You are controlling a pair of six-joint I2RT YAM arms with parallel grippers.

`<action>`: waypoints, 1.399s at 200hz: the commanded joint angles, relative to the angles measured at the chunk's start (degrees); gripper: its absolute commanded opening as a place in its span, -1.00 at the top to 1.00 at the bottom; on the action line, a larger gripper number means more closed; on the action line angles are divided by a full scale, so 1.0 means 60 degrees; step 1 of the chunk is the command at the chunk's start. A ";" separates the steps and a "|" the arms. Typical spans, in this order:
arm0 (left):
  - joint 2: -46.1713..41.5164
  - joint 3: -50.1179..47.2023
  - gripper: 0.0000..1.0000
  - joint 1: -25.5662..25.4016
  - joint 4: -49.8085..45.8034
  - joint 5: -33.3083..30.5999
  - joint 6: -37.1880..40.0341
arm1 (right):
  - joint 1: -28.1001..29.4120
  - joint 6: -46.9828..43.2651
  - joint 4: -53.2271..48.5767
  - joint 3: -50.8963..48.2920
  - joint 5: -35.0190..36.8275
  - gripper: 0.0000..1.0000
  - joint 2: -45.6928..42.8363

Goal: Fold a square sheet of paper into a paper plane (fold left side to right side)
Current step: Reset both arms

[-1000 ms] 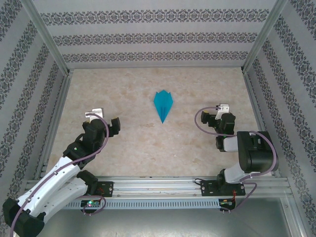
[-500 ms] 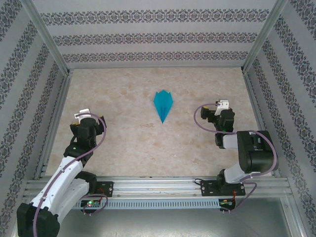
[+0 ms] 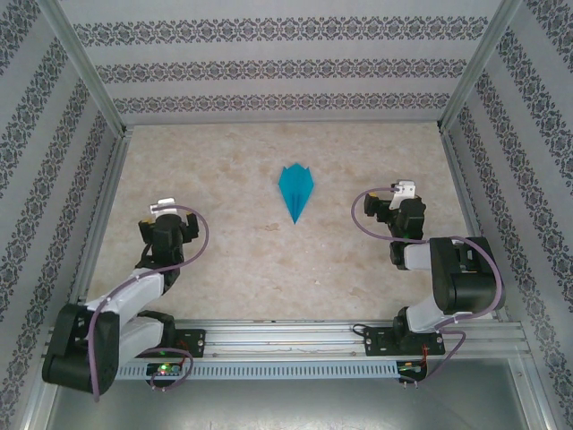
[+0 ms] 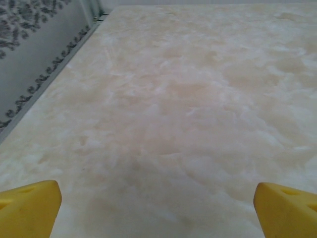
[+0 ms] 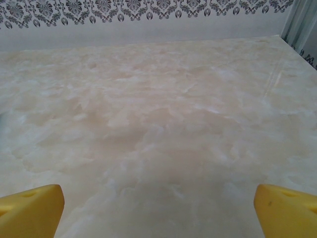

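Near the left edge of the worktop (image 3: pixel 242 269), the left gripper (image 3: pixel 165 211) hovers low with its jaws spread wide and nothing between them. From its own wrist camera, the two yellow fingertips (image 4: pixel 28 207) sit at the bottom corners, with bare, pale stone-patterned surface between them running toward the far edge. Across on the right side, the right gripper (image 3: pixel 399 199) is likewise released, jaws fully apart and empty. Its yellow fingertips (image 5: pixel 30 208) frame bare worktop that reaches up to the patterned back wall (image 5: pixel 148 10). Both grippers point toward the far edge at about mid-depth of the worktop, well apart from each other. Between their lines and a little farther out lies the paper plane (image 3: pixel 295 190), teal-blue paper folded into a slim dart. It rests flat near the centre of the worktop, slightly toward the far edge. Its sharp tip points to the near edge and its broader, notched end faces the far edge. Neither gripper touches it; the right gripper is somewhat closer, the left well away. Each arm folds back to its base on the metal rail (image 3: pixel 286 333) along the near edge, with purple cables (image 3: pixel 206 235) looping at the wrists. Grey ornamental paper also covers the side walls (image 3: pixel 45 179).
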 commanded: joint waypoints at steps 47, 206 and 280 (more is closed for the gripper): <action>0.1767 -0.0002 -1.00 0.0377 0.3676 0.1737 0.0855 | 0.0100 -0.0163 0.0163 0.0090 0.0133 -0.96 -0.0074; 0.4329 0.0936 -1.00 0.1507 0.4703 0.3631 0.0791 | 0.0128 -0.0185 0.0144 0.0104 0.0161 -0.97 -0.0074; 0.4293 0.0958 -1.00 0.1493 0.4575 0.3793 0.0863 | 0.0142 -0.0192 0.0130 0.0104 0.0176 -0.96 -0.0074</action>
